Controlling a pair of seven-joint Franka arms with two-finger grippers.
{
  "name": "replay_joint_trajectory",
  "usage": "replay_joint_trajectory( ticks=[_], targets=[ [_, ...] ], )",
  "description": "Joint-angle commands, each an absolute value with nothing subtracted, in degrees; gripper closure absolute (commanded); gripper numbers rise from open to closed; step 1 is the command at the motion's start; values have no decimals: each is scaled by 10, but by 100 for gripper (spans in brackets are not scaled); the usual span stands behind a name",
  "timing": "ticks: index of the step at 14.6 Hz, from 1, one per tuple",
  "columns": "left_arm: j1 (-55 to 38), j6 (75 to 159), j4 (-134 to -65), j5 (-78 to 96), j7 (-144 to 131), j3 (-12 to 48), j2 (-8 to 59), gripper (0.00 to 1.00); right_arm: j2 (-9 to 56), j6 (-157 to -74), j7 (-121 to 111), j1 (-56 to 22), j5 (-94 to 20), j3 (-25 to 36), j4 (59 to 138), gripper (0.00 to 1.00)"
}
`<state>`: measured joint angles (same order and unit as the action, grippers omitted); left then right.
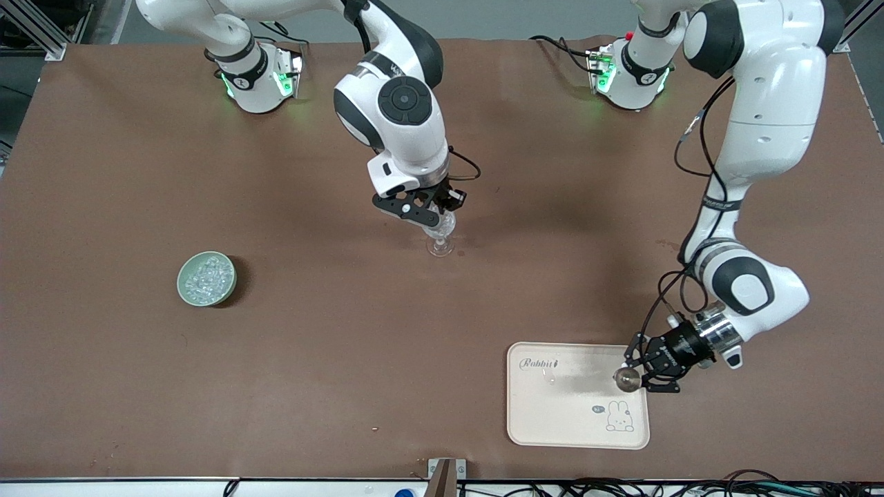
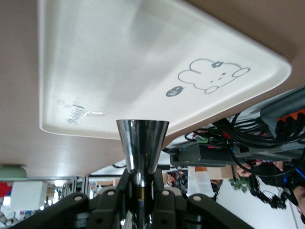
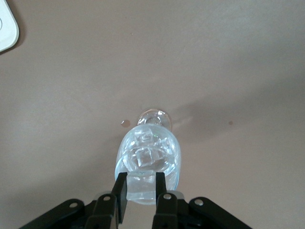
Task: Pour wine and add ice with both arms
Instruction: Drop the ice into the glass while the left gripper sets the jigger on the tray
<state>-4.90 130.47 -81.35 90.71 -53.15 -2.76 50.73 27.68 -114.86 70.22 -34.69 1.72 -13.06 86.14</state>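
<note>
Cream plastic tray (image 1: 573,414), nearest the front camera at five o'clock on the brown table (image 1: 345,359). At its three-o'clock edge the left gripper (image 1: 637,373) hovers with its jaws closed on the narrow waist of a steel cup (image 2: 142,143), mouth turned toward the tray; this is probably the wine measure, held low so any drips land on the tray. Farther off, at eight o'clock from the glass (image 1: 440,241), a green bowl (image 1: 184,288) holds the ice (image 1: 207,276) supply, well apart from both arms. Near the table's centre the right gripper (image 3: 141,185) hangs directly over the glass, its jaws pinching one ice chunk. Chunks already lie in the glass, so this one appears to be lined up for release.
</note>
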Motion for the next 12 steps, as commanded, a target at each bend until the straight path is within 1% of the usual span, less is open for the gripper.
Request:
replay_joint_trajectory(
  ticks=[1,3,4,5,6,7,8,9,11,12],
  targets=[
    [-58,1305,-728,963,-525,-31,578,96,283,-1148,713,-341,34,-135,861,98],
    [-59,1319,-702,1002,-492,-27,603,96,284,-1148,713,-342,36,-136,861,97],
    [-66,1327,-697,1036,-465,-26,613,95,284,-1148,713,-342,36,-135,862,96],
    [-72,1329,-697,1067,-439,-27,618,95,285,-1147,713,-341,36,-136,861,89],
    [-72,1329,-700,1081,-426,-27,620,95,286,-1144,712,-340,35,-136,861,80],
    [-72,1329,-700,1083,-424,-27,621,92,287,-1143,708,-339,35,-136,861,66],
    [-69,1328,-703,1085,-427,-27,620,65,286,-1143,710,-338,35,-136,860,54],
    [-67,1325,-707,1081,-426,-27,615,1,287,-1143,710,-338,34,-136,860,46],
    [-64,1325,-712,1072,-429,-29,602,0,287,-1143,712,-338,33,-136,860,41],
    [-62,1323,-715,1072,-431,-30,595,0,286,-1143,712,-338,32,-136,858,40]
  ],
)
